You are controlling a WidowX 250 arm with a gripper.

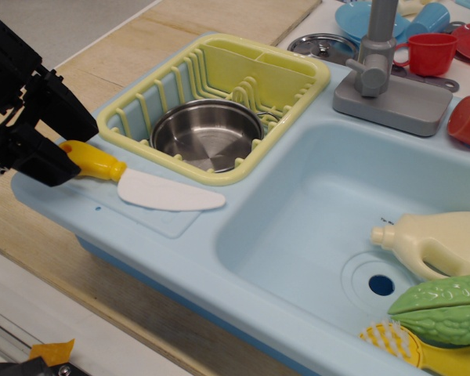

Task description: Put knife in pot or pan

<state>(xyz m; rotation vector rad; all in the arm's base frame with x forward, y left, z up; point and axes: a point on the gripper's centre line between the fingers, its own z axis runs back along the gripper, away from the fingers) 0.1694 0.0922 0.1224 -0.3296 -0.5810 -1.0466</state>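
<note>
The knife [153, 186], with a white blade and a yellow handle, lies across the front left ledge of the light blue toy sink, blade pointing right. My black gripper [74, 147] is at the far left, its two fingers closed around the end of the knife's handle. The steel pot [207, 135] sits empty in the yellow dish rack [298, 82], just behind and to the right of the knife. The hole at the end of the handle is hidden by my fingers.
The sink basin [313, 211] holds a cream bottle [442, 243], a green gourd [446, 309] and a yellow brush [407, 345]. A grey faucet [380, 70] stands behind it. A steel lid [321, 45], red cups [427, 53] and blue dishes lie at the back right.
</note>
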